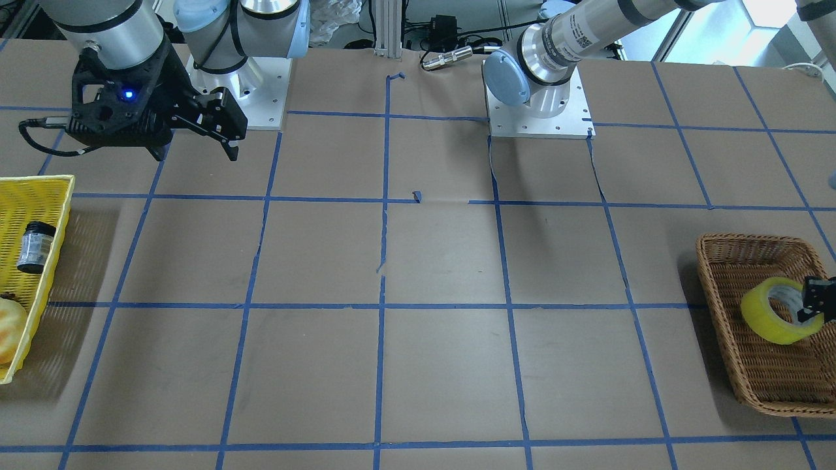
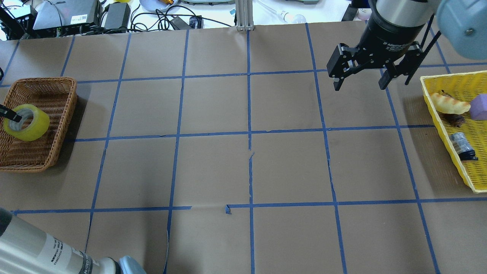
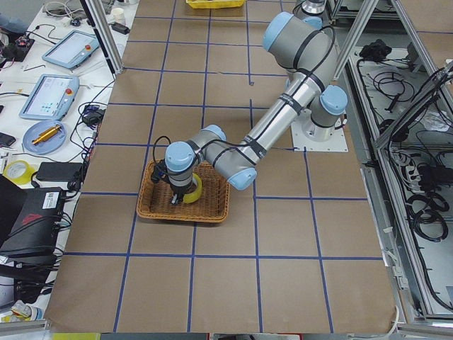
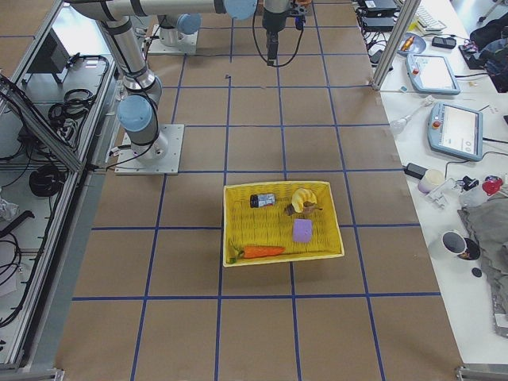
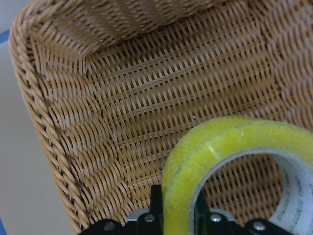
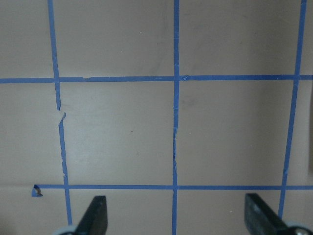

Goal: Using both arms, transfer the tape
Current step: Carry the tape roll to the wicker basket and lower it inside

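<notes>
The yellow tape roll (image 1: pixel 764 321) is held nearly flat inside the brown wicker basket (image 1: pixel 751 385). It also shows in the overhead view (image 2: pixel 36 129) and the left wrist view (image 5: pixel 220 142). My left gripper (image 1: pixel 816 303) is shut on the roll's wall, one finger inside the whitish core and one outside (image 5: pixel 178 215). It enters the overhead view at the left edge (image 2: pixel 7 113). My right gripper (image 2: pixel 359 82) is open and empty. It hangs above the table beside the yellow basket (image 2: pixel 449 80) and far from the tape. Its wrist view shows only both fingers (image 6: pixel 95 218) over bare paper.
The yellow basket (image 1: pixel 39 196) holds a dark jar (image 2: pixel 462 146), a pastry-like thing (image 2: pixel 449 103), a purple block (image 2: pixel 480 107) and a carrot (image 4: pixel 262 252). Blue tape lines form a grid on the brown table (image 2: pixel 247 163). Cables and devices lie beyond the far edge (image 2: pixel 114 15).
</notes>
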`<state>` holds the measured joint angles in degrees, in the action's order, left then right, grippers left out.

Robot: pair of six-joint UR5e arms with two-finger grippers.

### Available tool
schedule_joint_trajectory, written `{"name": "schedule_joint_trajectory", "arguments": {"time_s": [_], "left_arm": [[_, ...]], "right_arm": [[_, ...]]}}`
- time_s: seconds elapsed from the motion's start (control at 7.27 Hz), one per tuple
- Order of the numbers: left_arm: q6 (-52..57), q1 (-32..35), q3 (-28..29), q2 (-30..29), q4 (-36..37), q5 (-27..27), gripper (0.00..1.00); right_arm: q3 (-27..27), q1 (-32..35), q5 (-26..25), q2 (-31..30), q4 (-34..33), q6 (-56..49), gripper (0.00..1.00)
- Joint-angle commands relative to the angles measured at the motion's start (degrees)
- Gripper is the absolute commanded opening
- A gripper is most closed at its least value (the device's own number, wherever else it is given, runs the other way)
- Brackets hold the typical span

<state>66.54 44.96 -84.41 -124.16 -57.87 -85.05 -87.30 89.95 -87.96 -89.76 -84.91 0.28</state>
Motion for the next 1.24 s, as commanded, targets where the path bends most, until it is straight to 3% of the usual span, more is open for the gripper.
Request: {"name": "schedule_joint_trajectory", "arguments": {"time_s": [0.0, 0.14, 0.28, 0.55, 0.96, 1.1], "left_arm": [[-0.6, 0.0, -1.3, -0.6, 0.5, 1.6, 0.15], [-1.0, 0.5, -1.5, 0.6, -0.1, 1.3, 0.55], [-1.2, 1.6, -1.1, 4.2, -4.3, 1.6, 0.59], [-10.0, 11.6, -0.6, 12.9, -9.6, 0.5, 0.59], [-34.7, 23.6, -2.9, 26.5, -25.0, -0.9, 0.59], [-45.9, 29.5, -5.0, 29.6, -33.4, -0.6, 0.59]], "right_arm": [[-0.1, 0.1, 0.0, 0.0, 0.4, 2.9, 1.00], [-0.1, 0.1, 0.0, -0.1, 0.4, 2.9, 1.00], [-0.1, 0.1, 0.1, 0.0, 0.4, 2.9, 1.00], [-0.2, 0.1, 0.0, 0.0, 0.4, 2.9, 1.00], [-0.2, 0.1, 0.0, 0.0, 0.4, 2.8, 1.00], [-0.2, 0.1, 0.1, -0.1, 0.4, 2.8, 1.00]]}}
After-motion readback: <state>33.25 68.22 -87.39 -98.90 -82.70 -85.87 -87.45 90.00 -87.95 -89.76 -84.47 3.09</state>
